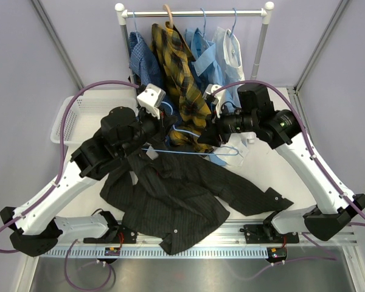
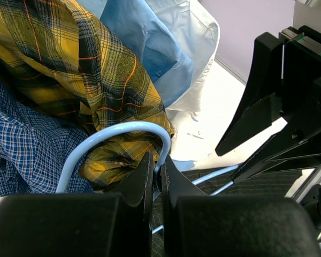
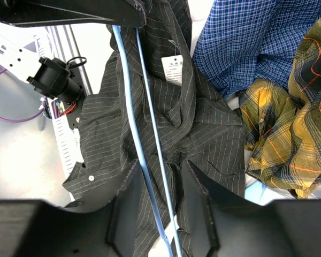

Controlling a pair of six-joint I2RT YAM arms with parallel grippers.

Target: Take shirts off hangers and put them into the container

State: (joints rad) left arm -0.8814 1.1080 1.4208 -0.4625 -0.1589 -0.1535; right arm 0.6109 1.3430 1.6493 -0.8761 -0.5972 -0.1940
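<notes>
A black pinstriped shirt (image 1: 176, 194) lies spread on the table, partly still under a light-blue wire hanger (image 1: 188, 152). My left gripper (image 2: 160, 166) is shut on the hanger's curved hook (image 2: 117, 131); in the top view it (image 1: 163, 126) sits just left of the hanging plaid shirt (image 1: 182, 79). My right gripper (image 3: 161, 166) stands with its jaws apart around the hanger's two wires (image 3: 150, 176), above the black shirt (image 3: 203, 123); a gap shows beside the right finger (image 3: 198, 187). The white container (image 1: 70, 112) is at the far left.
A clothes rail (image 1: 194, 12) at the back carries dark blue check (image 1: 143, 61), light blue (image 1: 207, 61) and white (image 1: 234, 58) shirts on hangers. Their tails hang down close to both grippers. The right arm's gripper (image 2: 278, 107) looms close in the left wrist view.
</notes>
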